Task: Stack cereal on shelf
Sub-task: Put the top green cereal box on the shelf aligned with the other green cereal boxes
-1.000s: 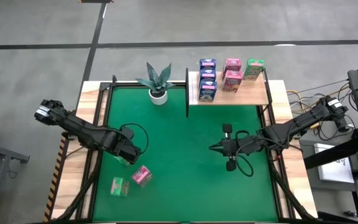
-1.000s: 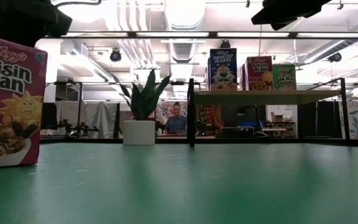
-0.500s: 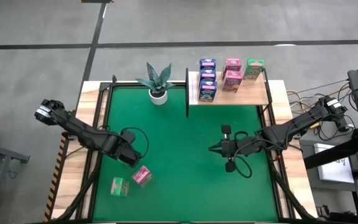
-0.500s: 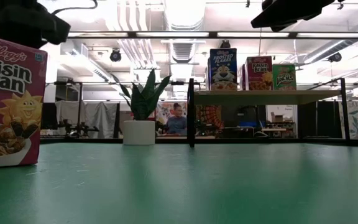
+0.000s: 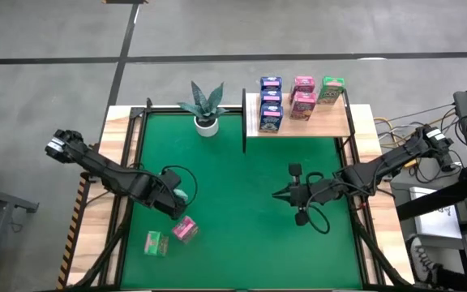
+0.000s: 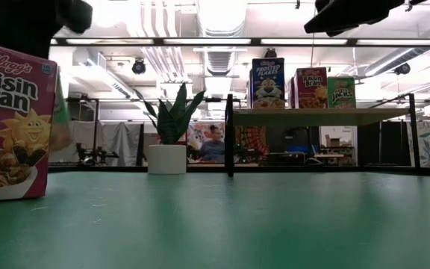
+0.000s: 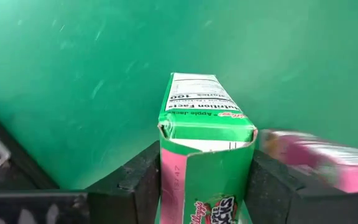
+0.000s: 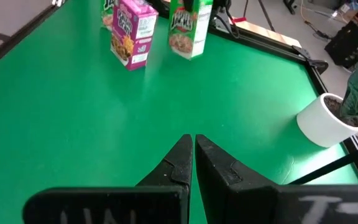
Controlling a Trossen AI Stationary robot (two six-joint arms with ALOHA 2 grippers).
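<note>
My left gripper [image 5: 177,203] points steeply down over the near left of the green mat, shut on a green cereal box [image 7: 202,106]. The box shows as a green blur [image 6: 60,112] behind a pink box [image 6: 10,119]. That pink box [image 5: 185,229] and another green box [image 5: 156,242] stand on the mat near the front edge. The wooden shelf [image 5: 331,123] at the far right carries three blue boxes [image 5: 271,101], two pink [image 5: 302,96] and one green [image 5: 332,89]. My right gripper [image 5: 276,195] hovers shut over mid-mat, holding nothing. My left gripper pinches the green box between its two fingers [image 7: 135,186], one on each of two opposite sides [image 7: 166,180]. The fingers come from above, slanting down along the box. The box's far end [image 7: 194,99] points at the mat; whether it touches the mat I cannot tell.
A potted plant [image 5: 206,109] stands at the mat's far edge, left of the shelf's black upright [image 5: 244,122]. Black frame rails run along the mat's left and right sides. Open mat lies between the two grippers and in front of the shelf.
My left gripper has shifted a little toward the table's right edge and tipped. The green box now shows at the gripper's right side in the high view, and beside the pink box in the low view, where it did not show before.
</note>
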